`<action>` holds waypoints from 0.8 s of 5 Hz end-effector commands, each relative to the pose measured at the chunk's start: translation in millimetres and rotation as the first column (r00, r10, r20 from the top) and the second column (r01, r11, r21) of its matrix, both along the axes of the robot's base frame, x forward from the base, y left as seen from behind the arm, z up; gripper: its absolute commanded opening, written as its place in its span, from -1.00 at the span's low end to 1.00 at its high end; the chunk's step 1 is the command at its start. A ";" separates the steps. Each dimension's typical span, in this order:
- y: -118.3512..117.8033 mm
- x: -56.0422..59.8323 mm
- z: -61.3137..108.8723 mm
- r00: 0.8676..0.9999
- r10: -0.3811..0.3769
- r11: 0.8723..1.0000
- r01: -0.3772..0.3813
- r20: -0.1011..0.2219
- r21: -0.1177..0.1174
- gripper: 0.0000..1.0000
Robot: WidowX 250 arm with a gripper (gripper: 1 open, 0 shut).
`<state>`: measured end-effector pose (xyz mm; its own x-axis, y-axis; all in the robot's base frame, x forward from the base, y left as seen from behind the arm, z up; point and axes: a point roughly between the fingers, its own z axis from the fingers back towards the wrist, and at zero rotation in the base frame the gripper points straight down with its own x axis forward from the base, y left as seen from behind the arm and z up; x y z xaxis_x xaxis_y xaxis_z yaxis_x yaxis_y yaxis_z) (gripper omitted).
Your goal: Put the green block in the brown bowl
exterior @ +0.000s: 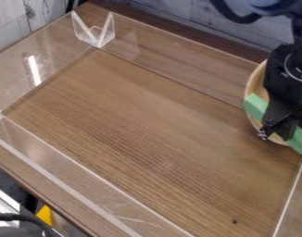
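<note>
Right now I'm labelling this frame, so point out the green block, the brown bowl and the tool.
green block [290,141]: camera view, its lower end below the tool.
brown bowl [254,85]: camera view, left rim.
tool [270,130]: camera view, fingertips, shut on the green block.
</note>
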<state>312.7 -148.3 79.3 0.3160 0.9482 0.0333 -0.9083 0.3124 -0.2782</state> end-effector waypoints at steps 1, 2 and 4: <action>-1.5 1.1 22.5 0.997 0.034 0.999 -0.032 0.068 -0.021 -1.00; 3.2 5.1 17.6 0.993 0.090 0.996 -0.089 0.078 -0.019 -1.00; -10.5 11.8 10.5 0.987 0.145 0.989 -0.144 0.071 -0.023 -1.00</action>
